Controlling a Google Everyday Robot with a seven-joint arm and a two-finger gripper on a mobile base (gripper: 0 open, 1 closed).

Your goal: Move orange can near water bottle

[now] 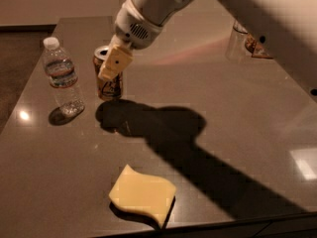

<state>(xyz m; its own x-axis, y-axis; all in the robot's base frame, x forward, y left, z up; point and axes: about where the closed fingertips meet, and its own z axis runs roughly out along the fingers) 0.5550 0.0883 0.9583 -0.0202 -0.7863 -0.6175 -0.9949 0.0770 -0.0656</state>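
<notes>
The orange can (110, 83) is an orange-tan drink can with dark lettering and a silver top. It hangs upright just above the grey table (223, 118), left of centre. My gripper (113, 68) is shut on the orange can from above and the right, its tan finger (115, 63) across the can's front. The water bottle (63, 78) is clear with a white cap and stands upright just left of the can, a small gap between them.
A yellow sponge (142, 195) lies near the table's front edge. A clear glass (237, 43) and a jar (256, 44) stand at the back right, mostly behind my arm. The table's left edge runs just beyond the bottle.
</notes>
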